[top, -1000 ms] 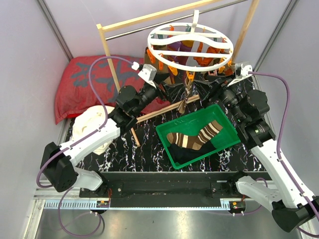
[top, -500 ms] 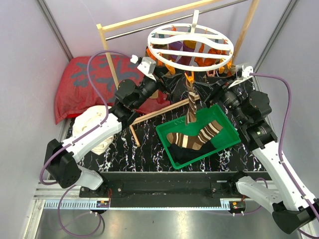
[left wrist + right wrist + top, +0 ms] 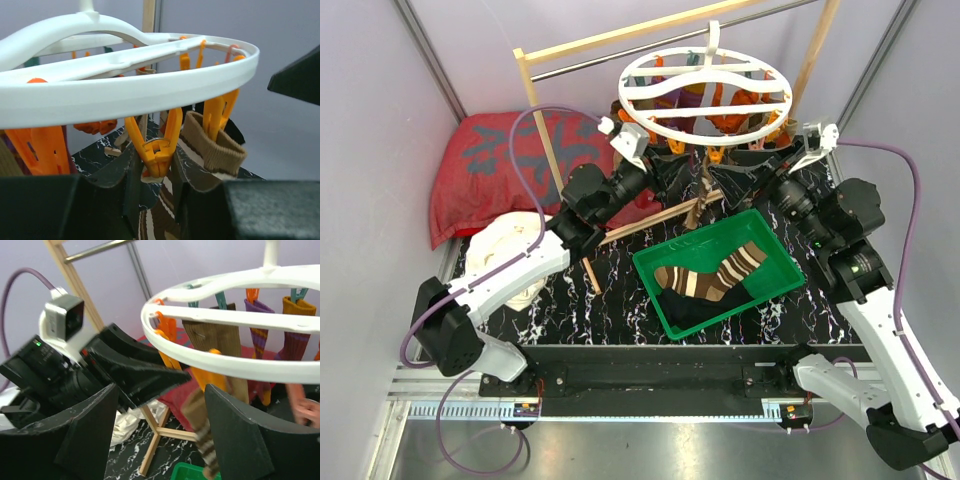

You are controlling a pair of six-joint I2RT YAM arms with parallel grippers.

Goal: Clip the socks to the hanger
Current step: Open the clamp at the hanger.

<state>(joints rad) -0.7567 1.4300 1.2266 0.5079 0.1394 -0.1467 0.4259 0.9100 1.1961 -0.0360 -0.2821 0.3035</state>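
At the table's left edge, seen from overhead, a red pillow point(image 3: 485, 170) and a white cloth point(image 3: 510, 250) lie beside the left arm, which reaches up under the hanger point(image 3: 125, 95), a white ring with crossbars whose hook sits at the metal rod of a wooden frame point(image 3: 536, 110). Only the left wrist camera shows the detail there: the left claw point(image 3: 154, 172) has its fingers set narrowly on either side of an orange clip point(image 3: 157, 147) dangling from the ring's near rim; whether they press it cannot be told. Just right of it, a second clip point(image 3: 220, 112) pinches the ribbed tan cuff of a hanging sock point(image 3: 215, 152), brown with cream stripes, which the overhead view shows dropping limp from the rim toward the green tray point(image 3: 765, 288). That tray, unseen by the left wrist camera, holds a striped sock point(image 3: 705, 280) laid flat over a dark sock point(image 3: 685, 310). On the right, the right claw point(image 3: 161, 390) stands wide, gripping nothing, the hanging sock blurred between its fingers. Its camera alone picks out the far rim's row: a brown sock point(image 3: 220, 340), a purple striped sock point(image 3: 257, 324) and a mustard sock point(image 3: 295, 327), each hanging from a clip.
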